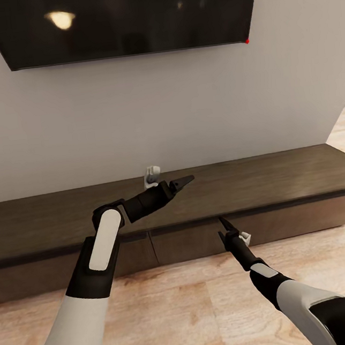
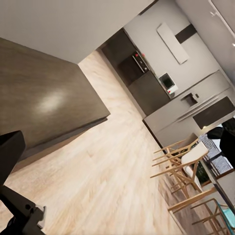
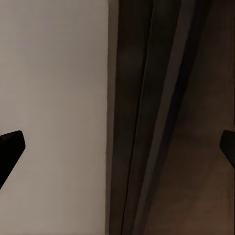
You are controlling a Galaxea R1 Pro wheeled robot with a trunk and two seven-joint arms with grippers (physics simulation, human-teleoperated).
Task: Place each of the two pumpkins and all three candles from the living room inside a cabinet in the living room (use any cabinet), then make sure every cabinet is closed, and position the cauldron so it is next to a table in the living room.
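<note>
Cabinet (image 1: pixel 260 180) against pale wall (image 1: pixel 160 114)

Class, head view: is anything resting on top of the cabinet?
No. The cabinet top is bare; the left claw hovers over it.

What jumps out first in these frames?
The long, low dark-brown wooden cabinet runs along the white wall, its flat front panels shut. Above it hangs a big black wall-mounted screen. The left hand hovers over the cabinet top, while the right hand points at the front panel just under the top's edge, fingers spread in the right wrist view.
</note>
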